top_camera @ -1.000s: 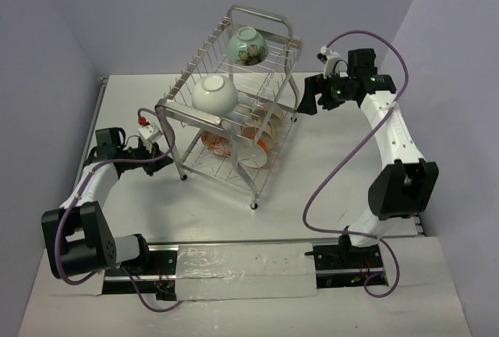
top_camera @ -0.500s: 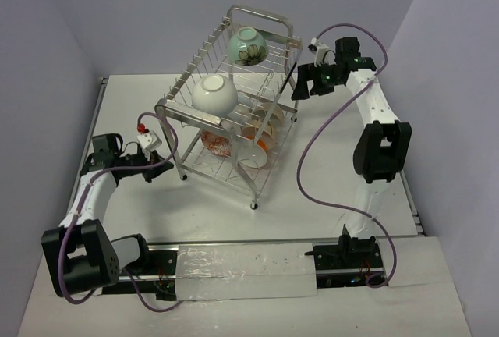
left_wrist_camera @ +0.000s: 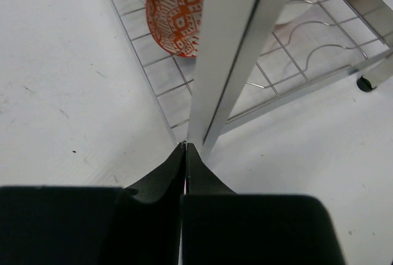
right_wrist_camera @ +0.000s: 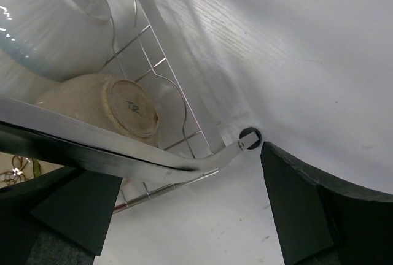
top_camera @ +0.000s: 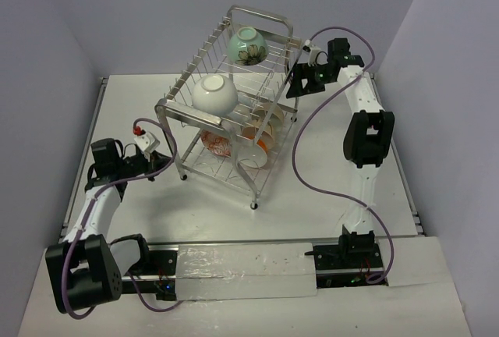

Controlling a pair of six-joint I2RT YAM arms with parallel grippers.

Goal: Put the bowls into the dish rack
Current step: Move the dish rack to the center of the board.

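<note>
Dish rack [top_camera: 175, 110] stands centre of the top view on the white surface [top_camera: 327, 157]. Upper tier: mint bowl [top_camera: 248, 45] at the back, white bowl [top_camera: 214, 94] nearer the front. Lower tier: orange-red patterned bowl [top_camera: 217, 143] plus pale ones on edge. Left tool [top_camera: 160, 164], lower left, is fully closed w/ nothing in it, tips just beside a rack leg. Right tool [top_camera: 300, 81], upper right, is spread wide and empty, w/ a rack leg between its fingers; contact unclear. Purple cable [top_camera: 300, 173] loops right of the rack.

Left arm [top_camera: 95, 203] sits low and folded, left gripper [top_camera: 158, 165] pinched fully closed. Right arm [top_camera: 366, 138] reaches far out, elbow high, right gripper [top_camera: 299, 84] gaping wide.
</note>
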